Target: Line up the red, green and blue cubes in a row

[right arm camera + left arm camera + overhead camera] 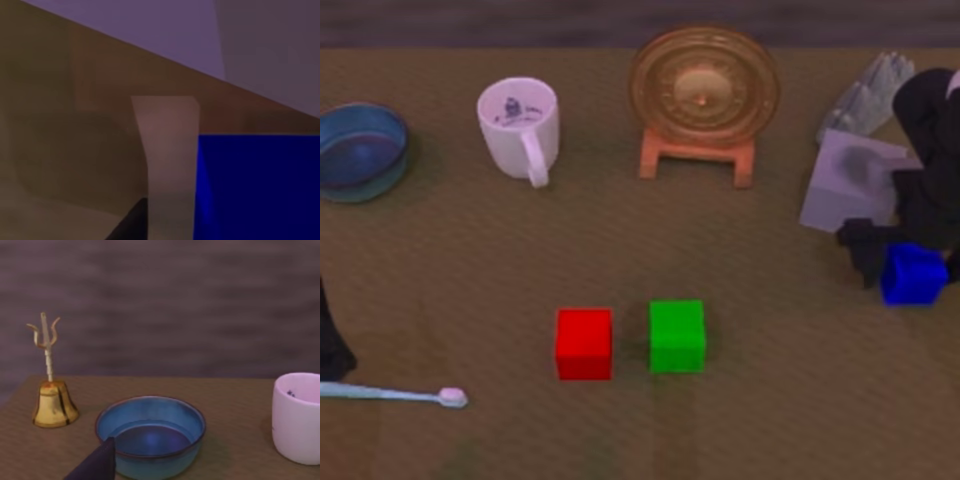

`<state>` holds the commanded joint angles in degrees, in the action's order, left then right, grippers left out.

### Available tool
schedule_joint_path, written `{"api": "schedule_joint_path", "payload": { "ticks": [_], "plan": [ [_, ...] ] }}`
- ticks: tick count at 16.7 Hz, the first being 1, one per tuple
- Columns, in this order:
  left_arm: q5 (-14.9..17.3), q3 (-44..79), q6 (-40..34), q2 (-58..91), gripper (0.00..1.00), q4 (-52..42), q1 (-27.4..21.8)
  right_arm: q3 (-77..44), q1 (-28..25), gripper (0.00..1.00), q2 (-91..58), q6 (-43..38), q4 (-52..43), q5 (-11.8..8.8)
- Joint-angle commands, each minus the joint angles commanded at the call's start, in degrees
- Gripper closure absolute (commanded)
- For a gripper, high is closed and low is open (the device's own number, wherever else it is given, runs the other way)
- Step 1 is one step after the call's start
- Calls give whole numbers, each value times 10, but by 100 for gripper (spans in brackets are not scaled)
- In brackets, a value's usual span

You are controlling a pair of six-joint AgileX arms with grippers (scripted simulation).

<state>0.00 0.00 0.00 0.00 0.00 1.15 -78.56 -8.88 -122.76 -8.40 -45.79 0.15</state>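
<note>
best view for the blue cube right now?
Top view: the small deep blue matte cube shows whole at the table's right edge, with the right gripper at it. The right wrist view shows only one blue face, cropped, beside a pale finger pad. The left wrist view does not show it.

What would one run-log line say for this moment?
right gripper: at blue cube, table's right | red cube, green cube: side by side | left arm: parked left

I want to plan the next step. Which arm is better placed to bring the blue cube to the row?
The right arm. Its pincer is already at the blue cube, beside the lilac block. The left arm is parked at the table's left edge, beyond the red cube and green cube.
</note>
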Motion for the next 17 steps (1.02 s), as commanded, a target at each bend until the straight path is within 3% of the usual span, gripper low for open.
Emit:
{"api": "schedule_joint_path", "payload": {
  "ticks": [8,17],
  "plan": [
    [0,0,0,0,0,0,0,0,0,98,0,0,0,0],
    [0,0,0,0,0,0,0,0,1,100,1,0,0,0]
  ]
}}
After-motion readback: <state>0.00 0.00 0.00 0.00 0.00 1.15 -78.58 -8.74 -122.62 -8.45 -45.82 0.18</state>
